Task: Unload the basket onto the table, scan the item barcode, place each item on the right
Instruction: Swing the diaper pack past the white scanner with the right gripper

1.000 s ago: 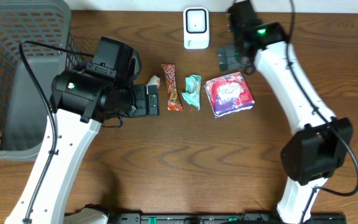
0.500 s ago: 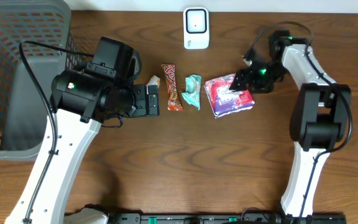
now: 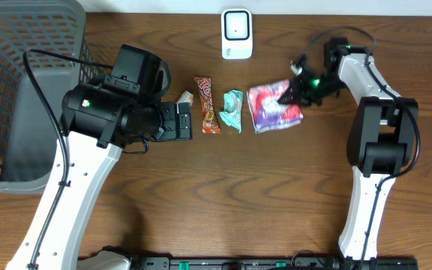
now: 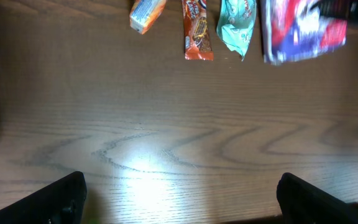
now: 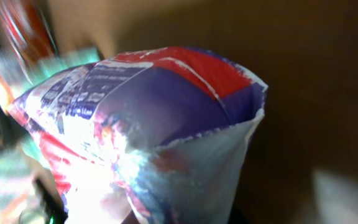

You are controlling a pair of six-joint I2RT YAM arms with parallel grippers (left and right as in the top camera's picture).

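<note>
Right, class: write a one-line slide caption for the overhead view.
Right gripper pinches the purple snack bag by its edge, three smaller snacks alongside, white scanner beyond.

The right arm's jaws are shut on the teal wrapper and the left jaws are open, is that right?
No. The right jaws are shut on the purple pouch, not the teal wrapper; the right wrist view shows it. The left jaws are open.

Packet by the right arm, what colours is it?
The packet is purple, red and white, clearest in the right wrist view.
</note>
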